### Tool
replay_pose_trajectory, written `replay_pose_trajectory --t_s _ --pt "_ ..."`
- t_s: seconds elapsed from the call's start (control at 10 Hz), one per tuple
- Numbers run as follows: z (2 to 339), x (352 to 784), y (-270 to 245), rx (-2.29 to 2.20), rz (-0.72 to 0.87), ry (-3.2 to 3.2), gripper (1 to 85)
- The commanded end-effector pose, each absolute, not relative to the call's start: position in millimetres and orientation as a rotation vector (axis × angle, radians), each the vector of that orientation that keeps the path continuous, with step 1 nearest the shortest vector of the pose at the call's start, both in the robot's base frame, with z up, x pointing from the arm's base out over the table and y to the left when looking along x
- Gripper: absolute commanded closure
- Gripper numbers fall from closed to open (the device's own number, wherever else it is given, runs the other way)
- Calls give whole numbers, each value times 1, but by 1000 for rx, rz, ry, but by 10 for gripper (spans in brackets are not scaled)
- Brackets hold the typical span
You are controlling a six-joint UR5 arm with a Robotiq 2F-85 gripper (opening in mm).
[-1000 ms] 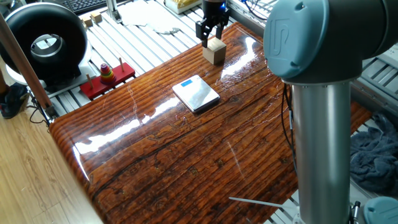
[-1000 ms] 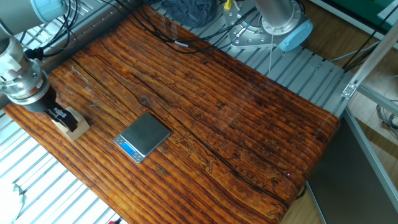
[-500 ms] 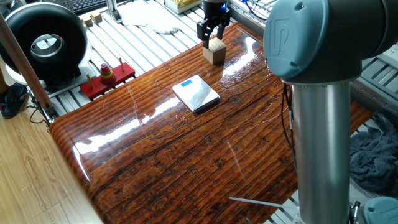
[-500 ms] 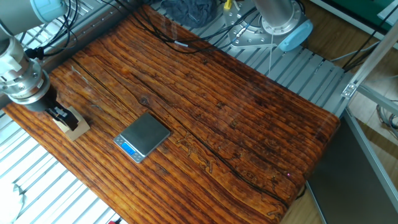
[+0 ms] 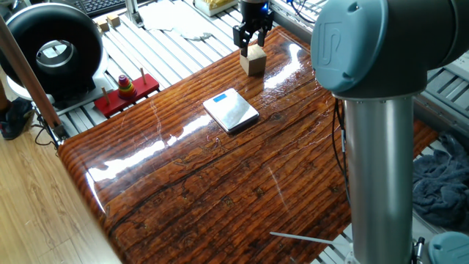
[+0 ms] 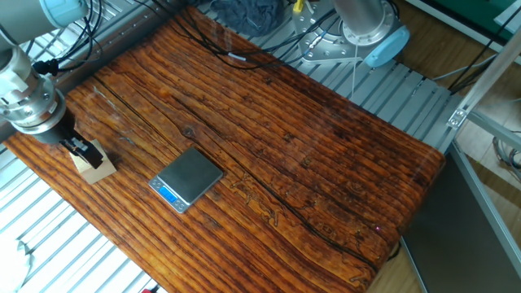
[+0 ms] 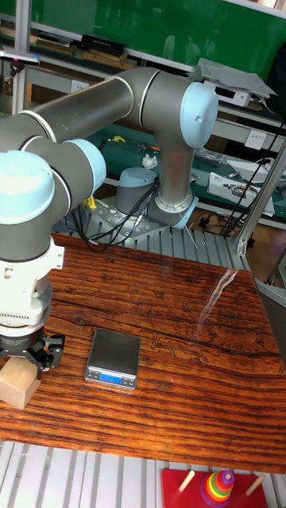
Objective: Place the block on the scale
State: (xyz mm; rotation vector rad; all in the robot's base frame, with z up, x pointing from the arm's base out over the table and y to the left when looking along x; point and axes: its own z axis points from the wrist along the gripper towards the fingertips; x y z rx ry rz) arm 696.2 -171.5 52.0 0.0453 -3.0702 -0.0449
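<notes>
The arm points straight down, fingers (image 5: 250,42) pinching the wooden block (image 5: 255,61) — a plain tan cube. The flat, square scale (image 5: 231,110) lies apart on the glossy table (image 5: 220,183).

I see the tan block (image 5: 255,60) upper centre (near the table's edge); the scale (image 5: 231,110) lies flat mid-frame.

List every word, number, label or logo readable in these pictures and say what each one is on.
Logo like "UR", no full word: raised on the arm's blue joint cap.
Scale display strip: lit blue, any digits too small to read.
Keyboard: key legends too small to read.
Block, under the tool: plain wood, no marking.
Red ring stacker: no text visible.
Nothing else is legible.
</notes>
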Motion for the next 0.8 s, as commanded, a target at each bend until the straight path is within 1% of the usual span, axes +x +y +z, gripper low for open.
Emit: replay_pose_trajectory --t_s 0.0,0.3,0.7 --pt "53 699 -169 12 -66 -3087 180" --pt "47 702 -162 -12 -70 -3100 180" --pt "48 699 -171 -115 -32 -3094 180"
